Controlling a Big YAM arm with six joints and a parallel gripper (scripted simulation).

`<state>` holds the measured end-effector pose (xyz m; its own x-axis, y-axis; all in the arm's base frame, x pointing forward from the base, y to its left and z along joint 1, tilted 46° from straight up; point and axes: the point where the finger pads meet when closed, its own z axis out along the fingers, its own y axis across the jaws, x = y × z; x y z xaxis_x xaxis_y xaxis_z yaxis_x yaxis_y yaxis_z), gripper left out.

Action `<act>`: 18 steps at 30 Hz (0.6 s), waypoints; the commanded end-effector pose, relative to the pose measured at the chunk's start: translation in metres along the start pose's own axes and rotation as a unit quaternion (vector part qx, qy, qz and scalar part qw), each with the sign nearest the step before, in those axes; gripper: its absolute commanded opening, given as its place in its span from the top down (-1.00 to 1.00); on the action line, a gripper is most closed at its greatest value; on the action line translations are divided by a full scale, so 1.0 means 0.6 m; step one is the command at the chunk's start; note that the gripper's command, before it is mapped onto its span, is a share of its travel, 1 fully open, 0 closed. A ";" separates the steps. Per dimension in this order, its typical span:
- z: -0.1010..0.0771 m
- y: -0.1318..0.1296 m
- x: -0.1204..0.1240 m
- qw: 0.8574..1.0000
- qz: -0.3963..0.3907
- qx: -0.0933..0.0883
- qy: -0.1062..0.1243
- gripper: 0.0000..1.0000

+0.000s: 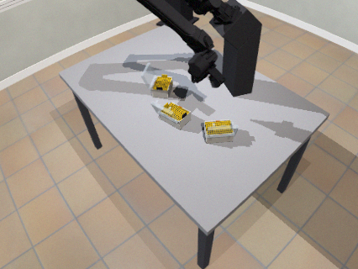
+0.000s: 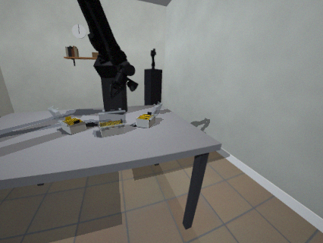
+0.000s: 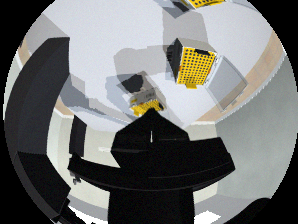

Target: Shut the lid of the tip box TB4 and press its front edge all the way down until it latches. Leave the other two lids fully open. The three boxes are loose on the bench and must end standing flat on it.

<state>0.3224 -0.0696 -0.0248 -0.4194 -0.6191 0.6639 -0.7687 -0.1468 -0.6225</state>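
Observation:
Three white tip boxes with yellow tip racks stand on the grey table (image 1: pixel 126 139) (image 2: pixel 114 152). One box (image 1: pixel 161 85) is at the back, one box (image 1: pixel 174 113) is in the middle, and one box (image 1: pixel 218 129) is to the right. Their lids look open; the back box's lid (image 1: pixel 147 71) leans up. I cannot read which box is TB4. In the side view the boxes stand in a row: left (image 2: pixel 73 124), middle (image 2: pixel 111 127), right (image 2: pixel 145 120). My gripper (image 1: pixel 216 80) (image 2: pixel 130 84) (image 3: pixel 151 111) is shut and empty. It hangs above the table, right of the back box.
The arm's black base column (image 1: pixel 239 50) (image 2: pixel 114 95) stands at the table's back edge. A second black stand (image 2: pixel 153 89) is behind the table, by the wall.

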 end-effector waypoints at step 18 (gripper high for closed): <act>-0.071 -0.004 -0.113 0.943 0.319 -0.082 -0.046 1.00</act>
<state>0.3335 0.0044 -0.0552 -0.6543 -0.7037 0.2769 -0.5812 0.2337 -0.7794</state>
